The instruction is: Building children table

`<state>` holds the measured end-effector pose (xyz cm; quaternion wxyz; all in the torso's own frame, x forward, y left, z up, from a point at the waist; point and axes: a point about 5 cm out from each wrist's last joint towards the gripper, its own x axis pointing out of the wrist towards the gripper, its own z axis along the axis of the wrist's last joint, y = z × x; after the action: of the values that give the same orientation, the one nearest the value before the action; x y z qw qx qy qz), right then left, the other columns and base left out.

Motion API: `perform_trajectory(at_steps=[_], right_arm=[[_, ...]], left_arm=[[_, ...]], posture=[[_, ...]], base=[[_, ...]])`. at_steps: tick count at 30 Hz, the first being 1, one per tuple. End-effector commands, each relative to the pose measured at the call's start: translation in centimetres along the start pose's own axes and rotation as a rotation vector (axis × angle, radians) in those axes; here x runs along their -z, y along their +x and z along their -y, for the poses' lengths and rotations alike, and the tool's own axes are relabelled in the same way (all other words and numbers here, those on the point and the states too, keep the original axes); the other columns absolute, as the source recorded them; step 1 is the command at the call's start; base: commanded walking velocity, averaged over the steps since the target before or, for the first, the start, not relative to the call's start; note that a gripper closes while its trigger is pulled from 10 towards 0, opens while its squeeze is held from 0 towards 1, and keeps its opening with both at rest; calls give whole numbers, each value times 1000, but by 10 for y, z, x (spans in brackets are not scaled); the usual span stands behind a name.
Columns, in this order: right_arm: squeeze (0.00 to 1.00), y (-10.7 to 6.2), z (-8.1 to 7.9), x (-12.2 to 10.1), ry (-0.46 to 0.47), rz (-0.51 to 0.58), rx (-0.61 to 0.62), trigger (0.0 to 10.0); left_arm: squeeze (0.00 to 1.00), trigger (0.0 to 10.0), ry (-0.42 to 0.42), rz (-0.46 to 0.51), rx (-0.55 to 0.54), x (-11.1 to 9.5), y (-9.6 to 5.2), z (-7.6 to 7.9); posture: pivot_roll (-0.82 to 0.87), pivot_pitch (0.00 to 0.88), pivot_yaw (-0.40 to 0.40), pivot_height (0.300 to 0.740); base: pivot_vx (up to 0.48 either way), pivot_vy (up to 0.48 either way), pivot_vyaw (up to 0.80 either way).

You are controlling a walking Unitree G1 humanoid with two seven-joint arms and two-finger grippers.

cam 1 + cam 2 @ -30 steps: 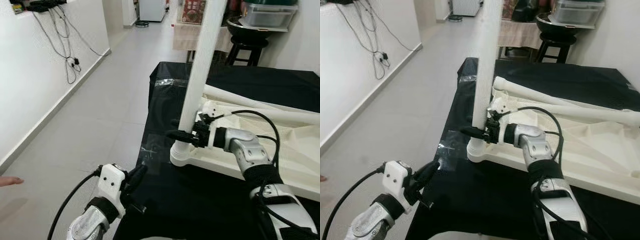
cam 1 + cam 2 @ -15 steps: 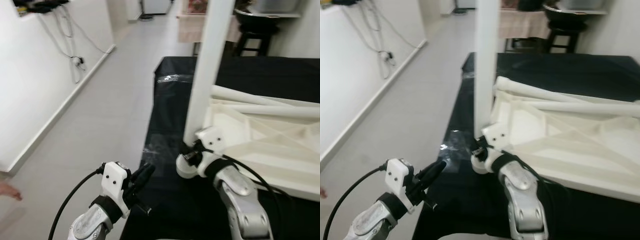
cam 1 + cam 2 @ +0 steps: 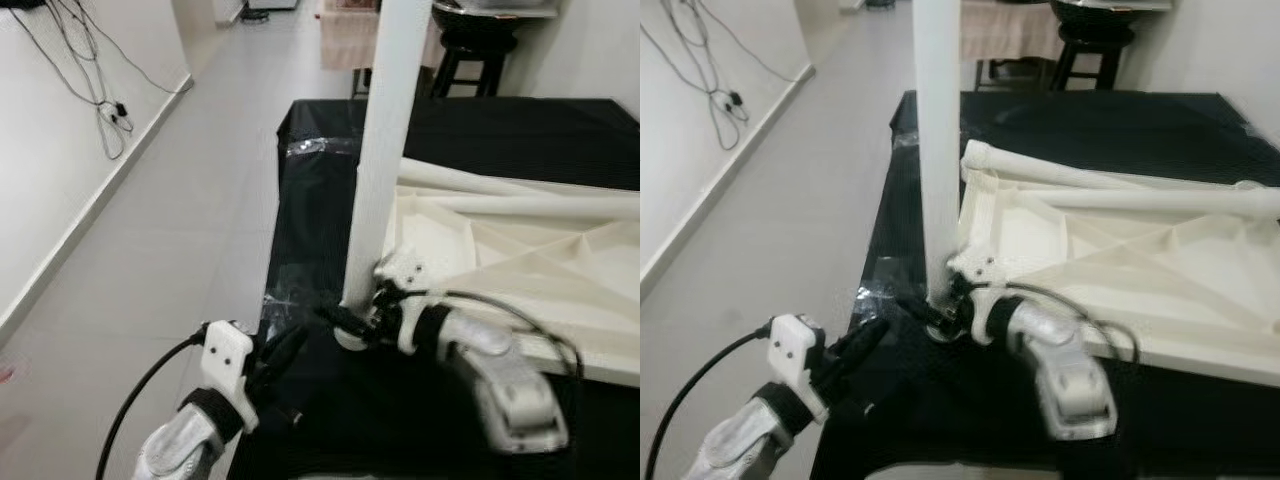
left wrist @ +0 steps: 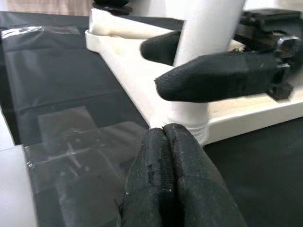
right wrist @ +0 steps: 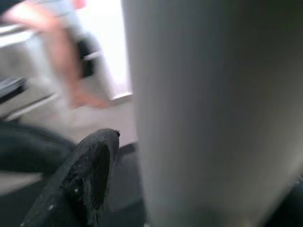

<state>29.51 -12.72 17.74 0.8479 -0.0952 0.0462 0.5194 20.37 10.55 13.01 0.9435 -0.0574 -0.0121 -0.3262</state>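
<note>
Your right hand [image 3: 352, 322] has come back around the upright leg [image 3: 382, 150] at its socket, open, not gripping it yet; left hand [image 4: 182, 179] stays clenched, empty, just beside the desk [image 3: 320, 200]; seating continues.

table leg [image 3: 385, 150]: white, upright in corner socket | tabletop [image 3: 540, 260]: white, upside down on black cloth

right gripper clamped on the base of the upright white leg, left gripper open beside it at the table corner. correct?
Not quite: the left gripper is shut, its jaws pressed together, as the left wrist view shows. The right gripper is open around the base of the upright white leg.
</note>
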Motion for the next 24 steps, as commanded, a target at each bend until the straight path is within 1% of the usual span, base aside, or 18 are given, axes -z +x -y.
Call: perform_trajectory(at_steps=[1, 2, 3, 4, 5, 6, 9, 10, 14, 15, 16, 17, 18, 19, 21, 22, 23, 24], right_arm=[[0, 3, 3, 4, 14, 17, -108, 10000], [0, 3, 3, 4, 14, 17, -108, 10000], [0, 6, 16, 5, 50, 21, -143, 10000], [0, 8, 22, 5, 76, 24, -152, 10000], [0, 10, 29, 7, 93, 9, -149, 7529], [0, 12, 32, 9, 103, -2, -146, 7529], [0, 11, 34, 9, 106, -12, -148, 7529], [0, 8, 39, 11, 118, -20, -127, 0], [0, 3, 43, 12, 116, -18, -109, 0], [0, -7, 45, 13, 111, 1, -89, 0], [0, -7, 45, 13, 111, 1, -89, 0], [0, -13, 44, 15, 97, -7, -67, 0], [0, -19, 43, 18, 86, -21, -18, 0], [0, -19, 43, 18, 86, -21, -18, 0], [0, -26, 43, 22, 84, -43, 60, 0], [0, -26, 43, 22, 84, -43, 60, 0], [0, -27, 41, 24, 94, -48, 113, 0], [0, -18, 31, 33, 140, -53, 412, 0]], left_arm=[[0, 10000, -1, -11, -7, 2, -1, 1], [0, 10000, -1, -11, -7, 2, -1, 1], [0, 10000, -1, -13, -5, 3, 0, 1], [0, 10000, -1, -14, -5, 3, 0, 2], [0, 10000, -2, -15, -4, 3, 0, 2], [0, 10000, -2, -16, -4, 3, 0, 2], [0, 10000, -2, -17, -5, 3, 0, 2], [0, 10000, -2, -17, -11, 3, -1, 2], [0, 10000, -1, -16, -16, 2, -2, 2], [0, 10000, 1, -13, -20, 1, -3, 2], [0, 10000, 1, -13, -20, 1, -3, 2], [0, 10000, 2, -12, -21, 0, -3, 2], [0, 10000, 2, -12, -21, 0, -3, 2], [0, 10000, 2, -12, -21, 0, -3, 2], [0, 10000, 2, -13, -19, -1, -4, 2], [0, 10000, 2, -13, -19, -1, -4, 2], [0, 10000, 2, -13, -19, -1, -4, 1], [0, 10000, 3, -14, -19, -2, -5, 0]], posture=[[-17, 104, -11, 740], [-17, 104, -11, 740], [-11, 99, -14, 740], [-11, 99, -14, 740], [-7, 100, -17, 740], [-7, 100, -17, 740], [-7, 100, -17, 740], [1, 103, -22, 740], [2, 112, -24, 740], [-6, 119, -21, 740], [-6, 119, -21, 740], [-8, 130, -18, 740], [-13, 133, -18, 740], [-13, 133, -18, 740], [-18, 138, -21, 740], [-18, 138, -21, 740], [-19, 140, -22, 740], [-35, 160, -15, 740]], base=[[0, 0, 0], [0, 0, 0], [0, 0, 0], [0, 0, 0], [0, 0, 0], [0, 0, 0], [0, 0, 0], [0, 0, 0], [0, 0, 0], [0, 0, 0], [0, 0, 0], [0, 0, 0], [0, 0, 0], [0, 0, 0], [0, 0, 0], [0, 0, 0], [0, 0, 0], [0, 0, 0]])
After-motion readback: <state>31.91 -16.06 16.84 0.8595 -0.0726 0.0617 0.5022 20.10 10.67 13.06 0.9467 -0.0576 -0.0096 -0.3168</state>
